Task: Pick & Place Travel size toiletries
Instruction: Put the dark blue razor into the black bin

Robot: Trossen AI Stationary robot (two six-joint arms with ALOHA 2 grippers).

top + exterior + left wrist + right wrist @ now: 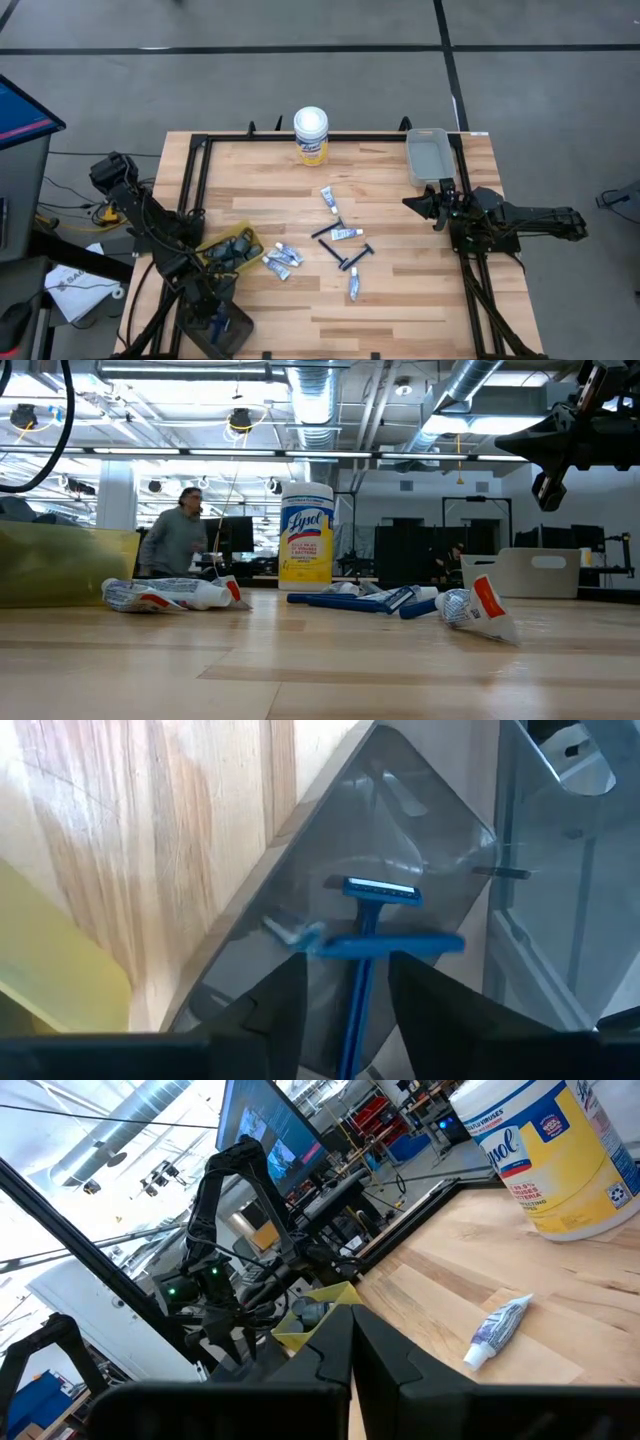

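Several small white tubes [282,262] and dark blue razors [355,258] lie flat around the middle of the table. A yellow bin [230,248] holds dark grey sticks. My left gripper [348,1010] is open over a grey tray [400,830] at the table's near left corner. Two blue razors [380,892] lie crossed in this tray, and the handle of one runs between the fingers; I see no touch. My right gripper [350,1335] is shut and empty. It hovers above the table's right side [440,205], near the grey bin.
A tall white canister with a yellow label [311,135] stands at the far edge. A grey bin [427,155] sits at the far right corner. A black frame borders the table. A person [180,540] is in the room behind.
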